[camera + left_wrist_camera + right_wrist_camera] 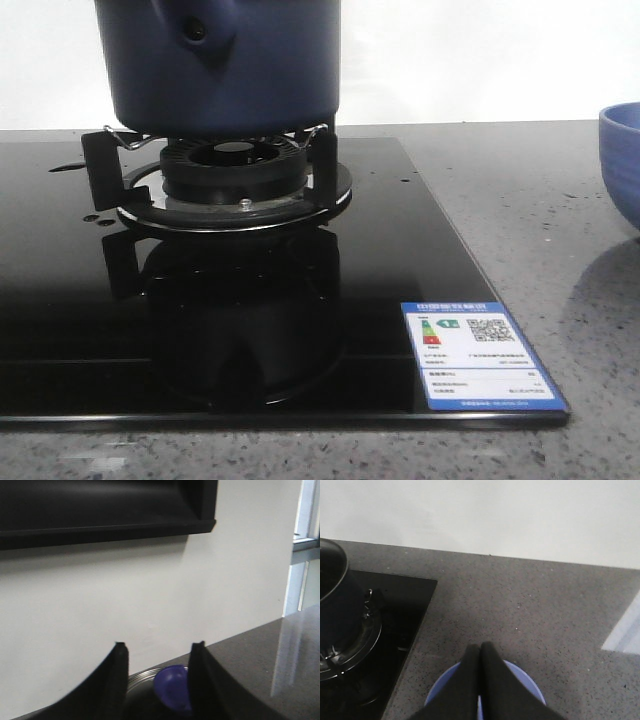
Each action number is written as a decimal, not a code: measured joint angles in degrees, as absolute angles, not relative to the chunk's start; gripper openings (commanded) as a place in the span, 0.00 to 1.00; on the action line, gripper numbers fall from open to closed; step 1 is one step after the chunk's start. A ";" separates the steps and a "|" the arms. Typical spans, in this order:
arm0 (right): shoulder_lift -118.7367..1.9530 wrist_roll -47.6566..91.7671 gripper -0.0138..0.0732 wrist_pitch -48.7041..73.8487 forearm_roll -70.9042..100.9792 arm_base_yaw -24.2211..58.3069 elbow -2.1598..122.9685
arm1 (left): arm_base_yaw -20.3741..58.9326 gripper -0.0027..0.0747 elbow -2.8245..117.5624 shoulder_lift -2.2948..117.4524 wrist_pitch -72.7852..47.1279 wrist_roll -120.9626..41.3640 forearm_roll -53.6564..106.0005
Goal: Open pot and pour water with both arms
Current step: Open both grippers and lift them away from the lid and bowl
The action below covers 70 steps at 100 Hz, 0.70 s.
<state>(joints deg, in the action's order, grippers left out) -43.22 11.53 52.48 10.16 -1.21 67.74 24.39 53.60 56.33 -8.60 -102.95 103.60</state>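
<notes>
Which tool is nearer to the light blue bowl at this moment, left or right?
Right. The right tool, fingers pressed together, hangs directly above the bowl. The left tool, open, is over by the pot, around a blue knob.

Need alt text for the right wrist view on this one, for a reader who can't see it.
The right pincer, closed with its fingers together, hangs above a light blue bowl on a speckled grey countertop. To one side, the dark pot sits on a burner stand on a black glass cooktop, with a white wall behind.
</notes>
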 measured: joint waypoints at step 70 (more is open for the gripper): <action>-2.88 13.93 0.09 32.70 11.87 4.58 26.74 | 24.39 0.01 15.14 9.16 -0.57 -102.52 104.40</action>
<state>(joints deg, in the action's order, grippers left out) -2.88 13.93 32.70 11.87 4.58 26.74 24.39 15.14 9.16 -0.57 -102.52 104.40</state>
